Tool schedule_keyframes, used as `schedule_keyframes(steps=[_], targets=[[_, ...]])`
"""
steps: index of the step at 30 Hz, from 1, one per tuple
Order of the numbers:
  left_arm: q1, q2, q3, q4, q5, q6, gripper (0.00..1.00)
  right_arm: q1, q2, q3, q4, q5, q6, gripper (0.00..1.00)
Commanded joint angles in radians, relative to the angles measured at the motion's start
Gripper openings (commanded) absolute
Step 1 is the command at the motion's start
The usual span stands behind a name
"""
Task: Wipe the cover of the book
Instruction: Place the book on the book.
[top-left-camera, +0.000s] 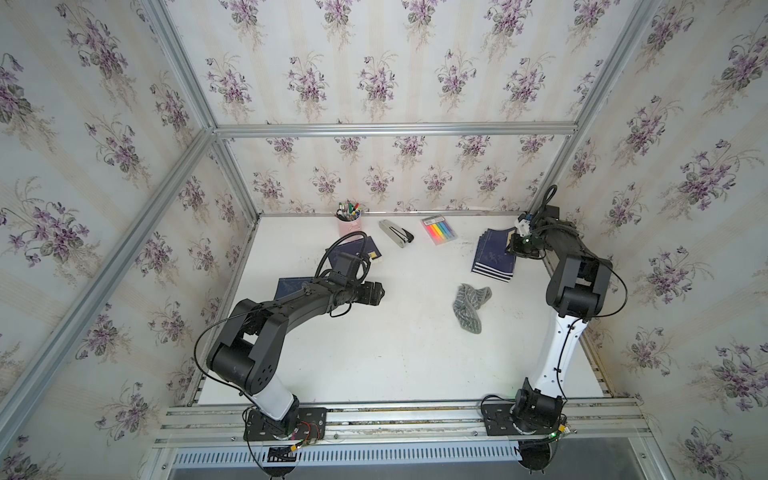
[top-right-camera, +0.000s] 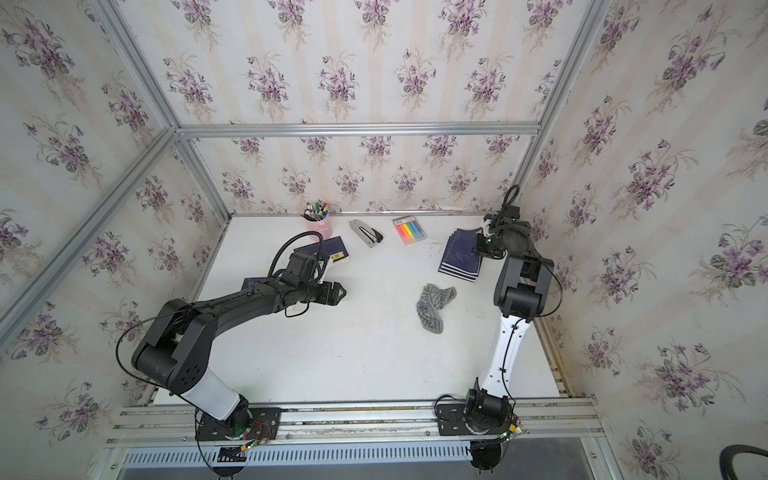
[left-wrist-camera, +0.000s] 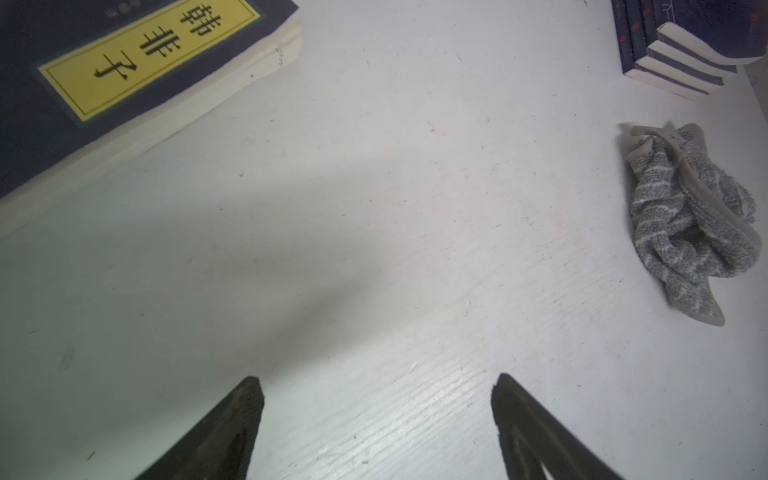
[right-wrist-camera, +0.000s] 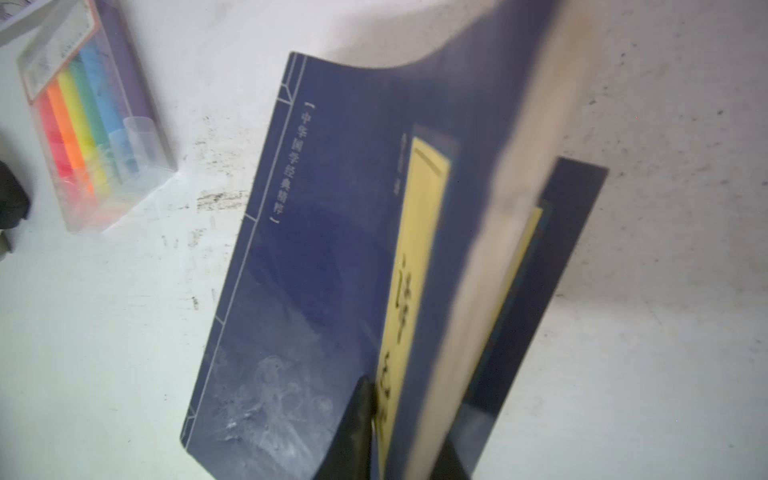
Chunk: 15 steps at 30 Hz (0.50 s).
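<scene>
White table (top-left-camera: 374, 365): beyond the grey cloth (top-left-camera: 471, 305), the right gripper (top-left-camera: 510, 248) straddles the tilted navy book (right-wrist-camera: 332, 249), clamped or not I cannot tell. Well apart from the cloth, the left gripper (left-wrist-camera: 377, 380) gapes empty. A slack grip could drop the book askew.

Pen cup (top-left-camera: 349, 226), stapler (top-left-camera: 396, 235), highlighter pack (top-left-camera: 439, 230)

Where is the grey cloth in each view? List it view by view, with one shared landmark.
Both top views: grey cloth lies crumpled on the table, right of centre, just robot-side of the stack of blue books.
Left wrist: on the table near that stack.
Right wrist: not in it.
Shared landmark: the stack of blue books.
</scene>
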Motion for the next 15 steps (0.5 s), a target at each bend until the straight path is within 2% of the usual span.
schedule_keyframes(steps=[1, 10, 15], targets=[[0.004, 0.001, 0.006, 0.013, 0.005, 0.010, 0.87, 0.001, -0.004, -0.001, -0.036, 0.082, -0.010, 0.27], [0.003, 0.008, 0.012, 0.010, 0.009, 0.009, 0.87, 0.001, -0.053, -0.022, -0.011, 0.130, 0.026, 0.41], [0.003, 0.010, 0.010, 0.009, 0.008, 0.007, 0.87, 0.004, -0.117, -0.084, 0.053, 0.161, 0.058, 0.50]])
